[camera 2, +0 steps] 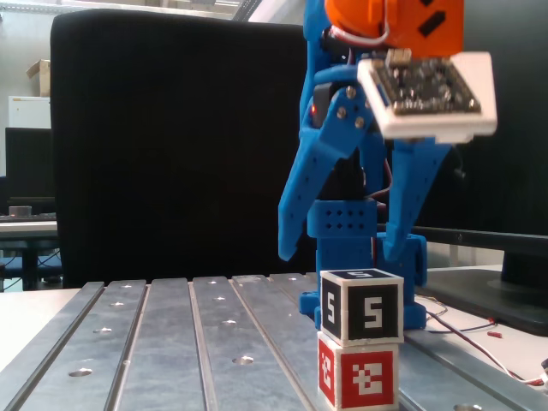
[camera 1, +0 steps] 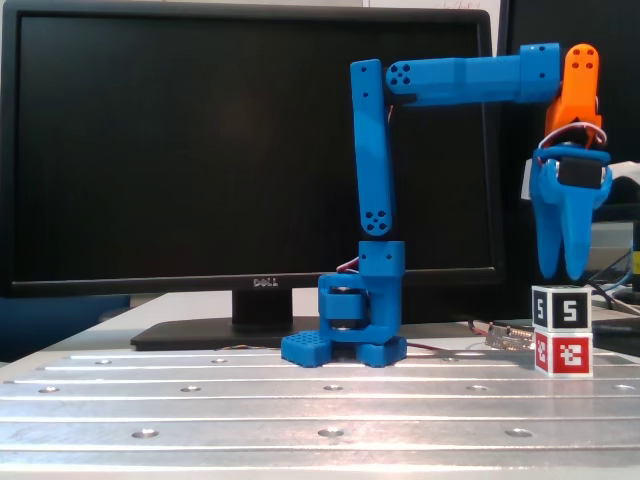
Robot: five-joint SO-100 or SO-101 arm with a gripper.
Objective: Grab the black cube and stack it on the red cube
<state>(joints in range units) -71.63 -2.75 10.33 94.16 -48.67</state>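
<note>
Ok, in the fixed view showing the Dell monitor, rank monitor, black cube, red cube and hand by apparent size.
1. Monitor, by far the largest.
2. Hand, open above the stack.
3. Black cube and red cube: they look about the same size, so I won't rank one over the other.

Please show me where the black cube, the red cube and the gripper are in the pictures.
black cube [camera 2: 363, 306], a fixed view, on its front face beside the white 5.
red cube [camera 2: 358, 379], a fixed view, on its front face.
gripper [camera 1: 562, 277], a fixed view, between its fingertips above the cubes.
</note>
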